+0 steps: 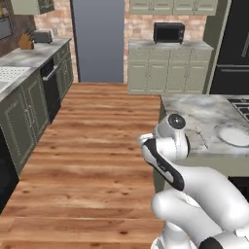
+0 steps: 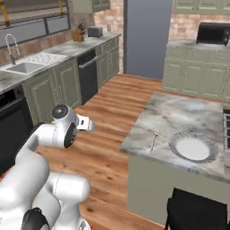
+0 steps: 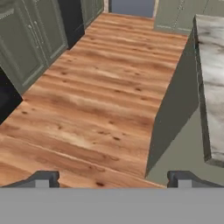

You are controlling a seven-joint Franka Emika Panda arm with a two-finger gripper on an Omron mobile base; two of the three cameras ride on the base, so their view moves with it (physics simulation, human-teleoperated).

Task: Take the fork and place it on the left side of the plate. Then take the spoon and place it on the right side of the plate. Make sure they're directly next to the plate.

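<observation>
— Where's the fork (image 2: pixel 154 138)?
— On the marble island (image 2: pixel 179 114), just left of the plate (image 2: pixel 194 147), apart from it.
— And the gripper (image 3: pixel 113 179)?
— Over the wooden floor (image 3: pixel 96 100) beside the island, fingers spread wide, holding nothing.

The arm is folded up, its pincer (image 3: pixel 112 179) spread wide, pointing downward.

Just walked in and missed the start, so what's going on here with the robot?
Nothing is being handled yet. The arm is folded back beside the marble island counter, and its end effector hangs open and empty over the wood floor. On the counter, the plate sits near the edge with the fork lying apart from it on the side toward the arm. Setting the utensils by the plate has not started.
</observation>
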